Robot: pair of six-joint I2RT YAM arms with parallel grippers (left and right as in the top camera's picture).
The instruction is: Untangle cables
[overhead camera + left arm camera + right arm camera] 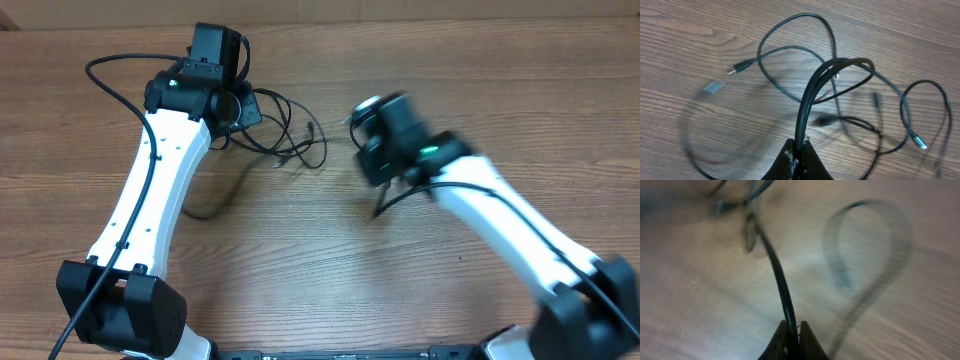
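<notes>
between both jaws, nearer the left pair, the cables (806, 100) lie tangled on the desk (330, 260). left jaws clamp tight on two strands running straight ahead; right jaws pinch one strand leading ahead-left toward the tangle.

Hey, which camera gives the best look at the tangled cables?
Left wrist: the cables are sharp there, loops and plug ends spread across the wood. Overhead shows them small, partly hidden behind the left arm. Right wrist shows only blurred strands.
</notes>
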